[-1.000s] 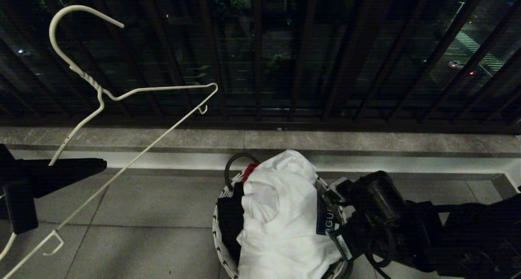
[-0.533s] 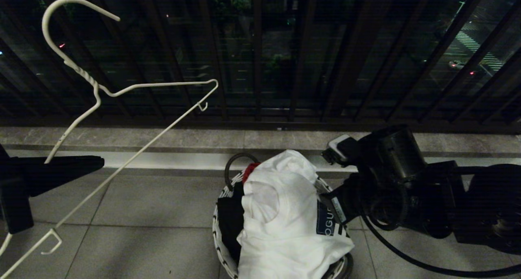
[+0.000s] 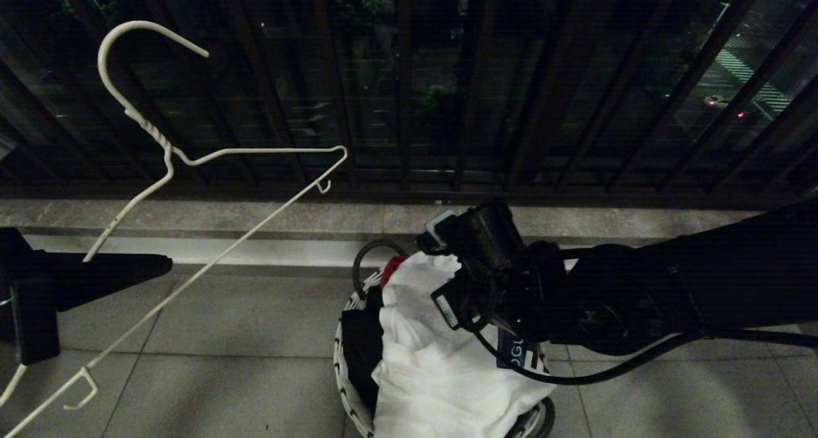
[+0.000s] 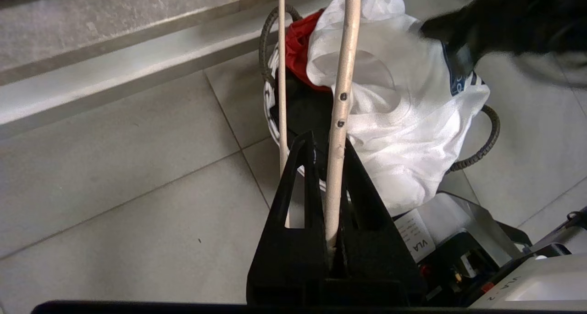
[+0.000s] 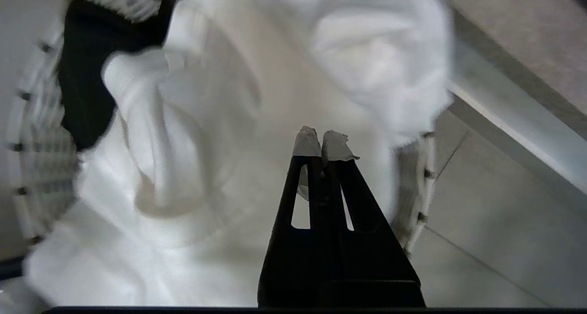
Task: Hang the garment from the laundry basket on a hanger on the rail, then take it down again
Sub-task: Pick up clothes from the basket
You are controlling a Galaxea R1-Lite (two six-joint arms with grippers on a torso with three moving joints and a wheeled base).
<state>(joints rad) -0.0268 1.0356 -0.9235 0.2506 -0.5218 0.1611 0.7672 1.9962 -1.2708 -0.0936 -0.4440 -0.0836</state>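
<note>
The garment [image 3: 434, 374], a white T-shirt, is lying heaped in the laundry basket [image 3: 345, 367] on the floor tiles, spilling over the rim at about 5 o'clock of the basket in the head view, with a red cloth [image 3: 393, 266] and a black garment [image 3: 361, 348] tucked beside it at 11 and 9 o'clock. It is looking light, limp and easily bunched; it will likely be sagging and stretching wherever it is lifted, so the ribbed collar [image 5: 151, 135] or a shoulder seam is appearing the soundest place to pinch, giving a doubled edge that is unlikely to be slipping out. The printed chest patch [image 3: 511, 351] is peeking out at 3 o'clock of the heap.

The right gripper [image 5: 324, 144] is reaching in from 3 o'clock, angled down over the top of the pile, its fingers pressed together. Whether any cloth is caught between them cannot be told; the tips are showing just above the white fabric, beside the collar opening.

The left gripper [image 4: 326, 158] is holding out at 9 o'clock, well apart from the basket, clenched on the hanger [image 3: 192, 246]. It is pinching one shoulder wire, so the thin, springy white frame is standing tilted with its hook at 12 o'clock against the dark window railing [image 3: 549, 105]. The rail is not showing in any view.
</note>
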